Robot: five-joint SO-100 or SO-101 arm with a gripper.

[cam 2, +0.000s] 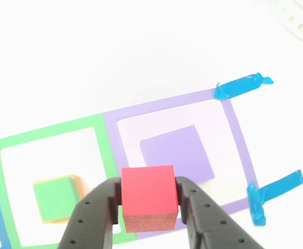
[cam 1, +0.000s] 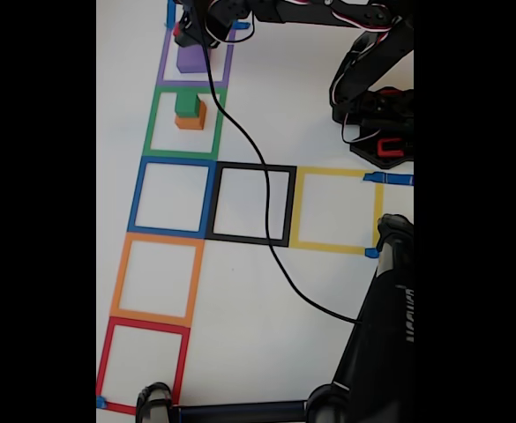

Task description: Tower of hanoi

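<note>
The end effector was clenched on a red cube, its two black fingers pressing the cube's left and right faces and holding it clear of the white tabletop. In the other view, the purple block lay just beyond the cube and a little to its right, flat inside the purple taped square. That offset was what mattered: the cube hung over the square's near edge, not yet centred above the block. To the left in that view, in the green square, a green cube sat on top of an orange one. In the fixed view the arm reached to the top of the column of squares, above the purple block, with the green cube one square nearer. Stacking red on purple would probably call for a short push forward and slightly right before lowering.
</note>
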